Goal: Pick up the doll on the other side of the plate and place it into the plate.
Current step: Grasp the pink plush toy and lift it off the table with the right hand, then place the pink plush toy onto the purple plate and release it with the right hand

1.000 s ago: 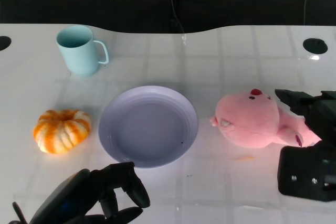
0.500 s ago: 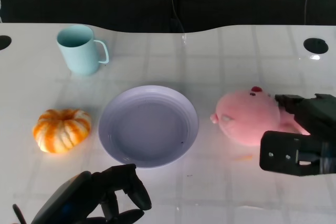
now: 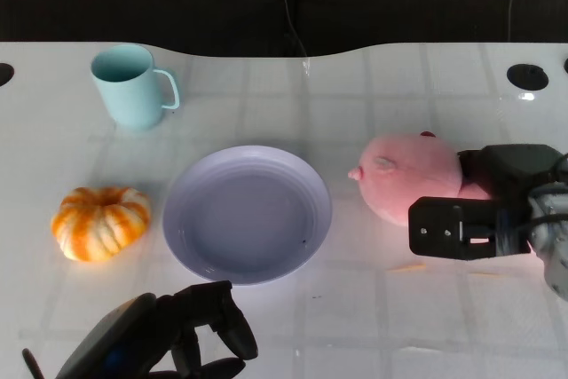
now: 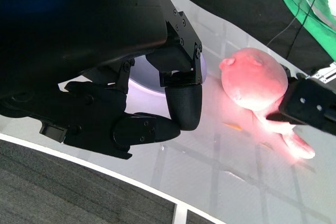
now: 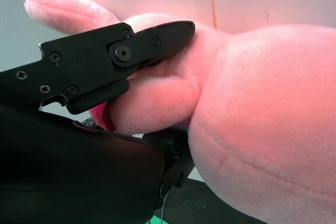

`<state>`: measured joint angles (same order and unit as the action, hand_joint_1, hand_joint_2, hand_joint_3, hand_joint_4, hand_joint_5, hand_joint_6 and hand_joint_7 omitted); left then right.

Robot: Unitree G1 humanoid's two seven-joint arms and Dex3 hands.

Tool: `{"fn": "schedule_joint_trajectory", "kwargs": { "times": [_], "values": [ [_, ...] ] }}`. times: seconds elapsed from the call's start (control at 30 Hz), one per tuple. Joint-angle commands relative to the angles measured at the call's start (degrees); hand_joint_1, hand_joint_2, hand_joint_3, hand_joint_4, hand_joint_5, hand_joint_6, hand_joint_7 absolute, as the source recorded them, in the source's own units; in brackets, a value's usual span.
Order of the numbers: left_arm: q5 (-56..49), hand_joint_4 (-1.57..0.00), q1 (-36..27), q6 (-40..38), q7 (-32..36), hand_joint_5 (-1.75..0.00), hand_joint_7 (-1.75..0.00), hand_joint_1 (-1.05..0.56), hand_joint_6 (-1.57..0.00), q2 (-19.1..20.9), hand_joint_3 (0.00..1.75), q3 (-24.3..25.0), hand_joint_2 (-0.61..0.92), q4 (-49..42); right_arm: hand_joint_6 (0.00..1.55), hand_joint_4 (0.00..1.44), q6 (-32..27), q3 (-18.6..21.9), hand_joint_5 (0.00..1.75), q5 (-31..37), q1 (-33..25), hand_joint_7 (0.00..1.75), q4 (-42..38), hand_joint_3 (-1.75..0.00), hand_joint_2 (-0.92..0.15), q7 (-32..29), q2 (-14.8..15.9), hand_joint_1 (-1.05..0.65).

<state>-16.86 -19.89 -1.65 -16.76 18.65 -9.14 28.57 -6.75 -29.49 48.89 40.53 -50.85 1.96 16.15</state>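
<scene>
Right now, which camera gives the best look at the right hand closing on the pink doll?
The right wrist view: a black finger of the right hand presses into the pink doll up close. The head view shows the hand against the doll's rear but hides the contact. The left wrist view shows only the hand's edge.

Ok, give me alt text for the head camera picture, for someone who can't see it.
The robot's right hand is closing on a pink plush doll on a white table, just right of an empty lilac plate. A pale blue mug and a small orange pumpkin sit to the plate's left; the left hand rests near the bottom edge, holding nothing.
</scene>
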Motion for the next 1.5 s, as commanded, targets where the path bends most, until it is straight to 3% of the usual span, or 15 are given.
{"fn": "schedule_joint_trajectory", "kwargs": {
  "times": [0.03,0.13,0.2,0.37,0.4,0.47,0.5,0.53,0.57,0.6,0.63,0.77,1.0,1.27,1.5],
  "values": [
    [-0.5,-0.62,-0.3,-0.4,0.4,-1.75,-1.33,-0.34,-0.59,0.1,0.41,0.0,0.92,1.1,1.07,0.81,3.2,-2.6,0.88,-0.3,-1.0,0.07,-5.8,-0.11,-0.92,-1.3,-1.3,-0.30],
    [-1.1,-0.62,-0.1,0.0,0.4,-1.75,-1.33,-0.34,-0.59,0.1,0.42,-0.1,0.92,1.1,1.16,0.73,4.5,-3.2,1.18,-0.6,-0.5,0.10,-7.4,-0.20,-0.92,-3.2,-1.2,-0.29],
    [-1.0,-0.62,-0.1,-0.2,0.3,-1.75,-1.33,-0.34,-0.59,0.0,0.41,0.0,0.92,1.2,1.12,0.66,4.8,-3.2,1.17,-0.8,-0.6,0.08,-7.3,-0.29,-0.92,-4.7,-0.9,-0.31],
    [-0.9,-0.61,-0.1,-0.3,0.2,-1.75,-1.33,-0.34,-0.59,0.0,0.41,0.1,0.92,1.0,1.17,0.75,4.9,-0.5,1.16,-3.5,-1.9,0.10,-4.7,-0.28,-0.92,-11.3,-0.3,-0.30],
    [-0.9,-0.60,-0.1,-0.4,0.1,-1.75,-1.33,-0.34,-0.58,0.0,0.41,0.2,0.92,1.0,1.20,0.76,5.1,0.2,1.34,-4.2,-2.2,0.17,-4.1,-0.23,-0.92,-12.7,-0.2,-0.28],
    [-0.6,-0.60,-0.1,-0.1,0.0,-1.75,-1.33,-0.34,-0.58,0.1,0.41,0.4,0.92,0.7,1.01,0.76,5.8,2.2,1.63,-6.2,-2.9,0.75,-1.9,-0.15,-0.91,-15.3,0.1,-0.25],
    [-0.4,-0.60,-0.1,0.0,0.0,-1.75,-1.33,-0.34,-0.58,0.2,0.41,0.5,0.92,0.5,0.92,0.78,6.2,3.5,1.70,-7.3,-3.4,0.96,-0.1,-0.14,-0.91,-16.5,0.4,-0.23],
    [-0.4,-0.60,0.0,0.0,-0.1,-1.75,-1.33,-0.34,-0.58,0.3,0.41,0.6,0.92,0.4,0.89,0.81,6.2,4.9,1.72,-8.5,-3.8,1.05,2.0,-0.16,-0.91,-16.9,0.7,-0.22],
    [-0.4,-0.60,0.1,0.0,-0.2,-1.75,-1.33,-0.35,-0.58,0.4,0.41,0.7,0.92,0.2,0.85,0.83,6.3,5.8,1.73,-9.3,-4.3,1.16,4.0,-0.29,-0.85,-16.9,1.0,-0.22],
    [-0.4,-0.60,0.2,0.0,-0.2,-1.75,-1.33,-0.35,-0.58,0.4,0.41,0.7,0.92,0.2,0.82,0.86,6.3,6.5,1.74,-9.8,-4.6,1.28,5.5,-0.64,-0.68,-16.7,1.2,-0.21],
    [-0.4,-0.60,0.2,0.0,-0.2,-1.75,-1.33,-0.35,-0.58,0.5,0.41,0.7,0.92,0.0,0.80,0.87,6.2,7.0,1.74,-10.1,-4.9,1.36,7.3,-0.80,-0.60,-16.5,1.5,-0.21],
    [-0.3,-0.60,0.2,0.6,0.2,-1.75,-1.33,-0.33,-0.58,0.3,0.40,0.7,0.92,-0.7,0.72,0.89,6.8,8.8,1.75,-11.0,-6.0,1.69,13.8,-1.12,-0.43,-16.4,1.8,-0.20],
    [-1.1,-0.60,0.2,0.9,0.4,-1.75,-1.32,-0.32,-0.59,0.4,0.40,0.3,0.92,-1.4,0.73,0.92,7.5,9.9,1.75,-13.4,-5.6,1.74,21.6,-1.30,-0.36,-12.5,0.5,-0.18],
    [-1.8,-0.61,-0.3,1.0,1.0,-1.75,-1.32,-0.31,-0.59,-0.3,0.41,-0.8,0.92,-1.4,0.71,0.92,7.3,7.8,1.75,-12.7,-2.4,1.75,26.4,-1.19,-0.40,-7.1,-2.7,-0.23],
    [-3.1,-0.60,-1.4,2.2,2.1,-1.75,-1.31,-0.29,-0.59,-0.8,0.41,-1.7,0.92,-1.1,0.69,0.89,7.4,4.1,1.75,-11.0,2.3,1.72,24.5,-1.02,-0.45,-4.6,-8.5,-0.26]
  ]
}}
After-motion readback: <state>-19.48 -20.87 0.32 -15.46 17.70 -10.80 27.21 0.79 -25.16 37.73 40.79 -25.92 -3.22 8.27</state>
